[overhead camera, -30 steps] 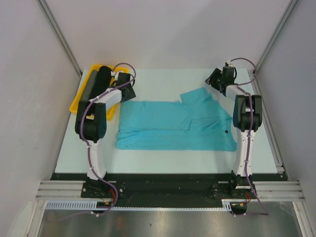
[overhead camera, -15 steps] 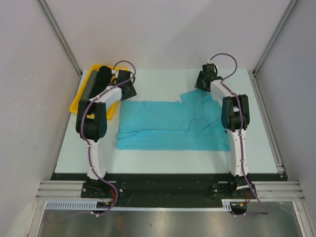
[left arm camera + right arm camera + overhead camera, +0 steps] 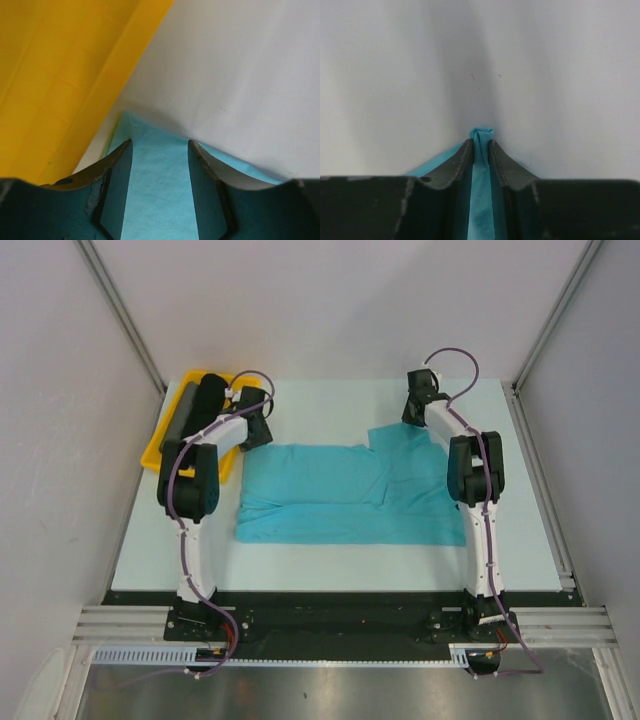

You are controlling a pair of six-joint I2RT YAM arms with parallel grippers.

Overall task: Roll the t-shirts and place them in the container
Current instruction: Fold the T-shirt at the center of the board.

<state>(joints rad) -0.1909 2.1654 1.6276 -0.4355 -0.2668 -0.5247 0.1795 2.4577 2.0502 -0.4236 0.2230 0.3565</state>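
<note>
The teal t-shirt (image 3: 350, 495) lies flat and folded across the middle of the table, one sleeve pointing to the far right. My left gripper (image 3: 258, 426) is down at its far left corner, next to the yellow tray. In the left wrist view its jaws (image 3: 160, 142) stand open, with teal fabric (image 3: 160, 195) lying flat between them. At the far edge of the sleeve, my right gripper (image 3: 414, 420) is shut. The right wrist view shows the jaws (image 3: 481, 141) pinching a bunched fold of the t-shirt (image 3: 482, 133) that pokes out past the fingertips.
A yellow tray (image 3: 158, 448) sits at the far left of the table and holds a black fabric cylinder (image 3: 207, 400) and a thinner grey one (image 3: 180, 412). Its wall (image 3: 55, 75) is close beside my left fingers. Grey walls enclose the table on both sides.
My right arm has moved slightly left to the sleeve's edge and closed on the fabric. The left gripper has barely moved.
</note>
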